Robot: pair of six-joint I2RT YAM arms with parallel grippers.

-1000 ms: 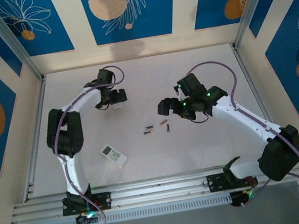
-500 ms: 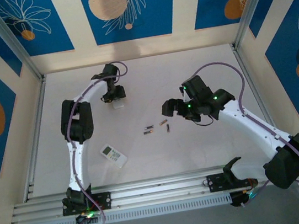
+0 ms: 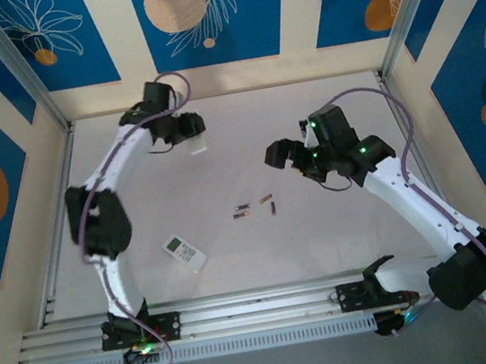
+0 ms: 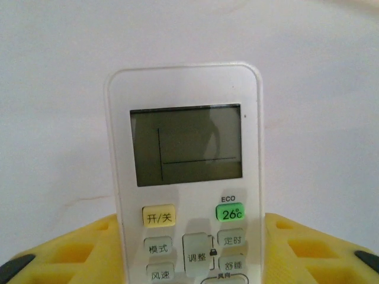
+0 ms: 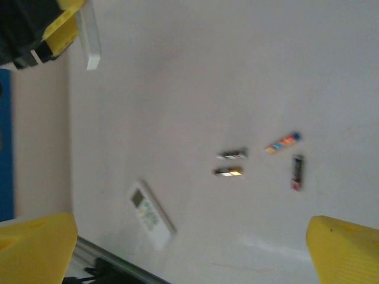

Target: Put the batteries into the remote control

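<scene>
My left gripper (image 3: 190, 138) is shut on a white remote control (image 3: 200, 146) and holds it above the table's far left. In the left wrist view this remote control (image 4: 185, 148) faces the camera with its grey display and buttons, clamped between the yellow fingers (image 4: 71, 254). A second white remote (image 3: 184, 253) lies flat near the front left. Several small batteries (image 3: 242, 209) lie loose at the table's middle, and in the right wrist view they (image 5: 231, 154) are spread apart. My right gripper (image 3: 290, 159) hangs open above and right of them, holding nothing.
The grey tabletop (image 3: 339, 223) is fenced by metal rails and blue-patterned walls. An aluminium rail (image 3: 261, 311) runs along the near edge by the arm bases.
My left gripper has closed on the far remote control and lifted it slightly towards the back. The right arm has drawn back and to the right, away from the batteries, with its jaws still open.
</scene>
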